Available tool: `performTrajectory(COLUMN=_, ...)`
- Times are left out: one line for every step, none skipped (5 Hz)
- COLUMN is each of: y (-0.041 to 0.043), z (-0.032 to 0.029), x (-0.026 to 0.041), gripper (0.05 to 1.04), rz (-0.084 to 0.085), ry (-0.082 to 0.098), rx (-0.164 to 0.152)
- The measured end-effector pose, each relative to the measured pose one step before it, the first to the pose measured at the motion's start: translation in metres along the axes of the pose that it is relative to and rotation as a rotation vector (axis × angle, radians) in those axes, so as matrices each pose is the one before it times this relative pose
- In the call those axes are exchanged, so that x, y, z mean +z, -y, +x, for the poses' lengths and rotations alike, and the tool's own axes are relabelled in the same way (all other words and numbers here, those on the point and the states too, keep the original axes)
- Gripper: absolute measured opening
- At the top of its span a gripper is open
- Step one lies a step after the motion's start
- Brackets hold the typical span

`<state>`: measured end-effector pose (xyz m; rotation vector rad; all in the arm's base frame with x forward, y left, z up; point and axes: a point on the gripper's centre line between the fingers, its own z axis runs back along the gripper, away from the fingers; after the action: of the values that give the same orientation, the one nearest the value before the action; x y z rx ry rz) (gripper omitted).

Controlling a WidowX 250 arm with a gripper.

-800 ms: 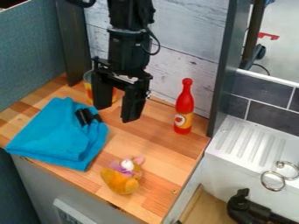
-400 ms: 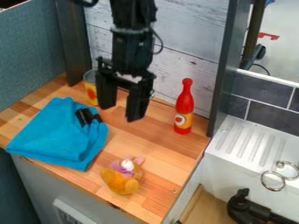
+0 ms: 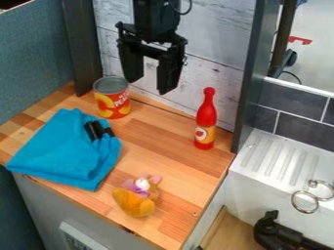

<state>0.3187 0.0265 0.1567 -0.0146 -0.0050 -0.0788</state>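
Note:
The black gripper (image 3: pixel 149 87) hangs at the upper middle, in front of the whitewashed plank wall, its two fingers apart with nothing between them. Just below and left of it a tin can (image 3: pixel 112 97) with a red and yellow label stands upright. To its lower right a red bottle (image 3: pixel 206 119) stands near the wall. A folded blue cloth (image 3: pixel 62 149) with black straps lies on the left of the wooden counter (image 3: pixel 163 163). Close to the front edge is a small orange-brown plush toy (image 3: pixel 136 197) with a white and purple front.
Dark posts (image 3: pixel 83 49) rise behind the counter at left and right. A white sink (image 3: pixel 281 163) with a ridged drainboard and metal rings adjoins on the right, with a black object (image 3: pixel 281 234) below it.
The gripper has risen and shifted slightly right, away from the counter, uncovering the can behind it. Its fingers stay apart; the cloth, bottle and toy have not moved.

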Motion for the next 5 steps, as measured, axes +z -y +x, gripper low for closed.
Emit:
performTrajectory(y=-0.00167, z=0.02151, x=0.00676, gripper=1.003, rz=0.0035, ry=0.0912, rx=0.0017)
performTrajectory(y=-0.00008, z=0.01778, x=-0.00075, gripper=1.003, rz=-0.0169, ry=0.0092, rx=-0.0017)
performTrajectory(y=0.00199, z=0.01176, x=-0.01461, gripper=1.003, rz=-0.0354, ry=-0.0356, rx=-0.0012)
performTrajectory(y=0.00251, z=0.00876, x=-0.01534, gripper=1.002, rz=-0.0138, ry=-0.0403, rx=-0.0096)
performTrajectory(y=0.01611, z=0.00522, x=-0.0209, gripper=1.003, rz=-0.013, ry=-0.0481, rx=-0.0521)
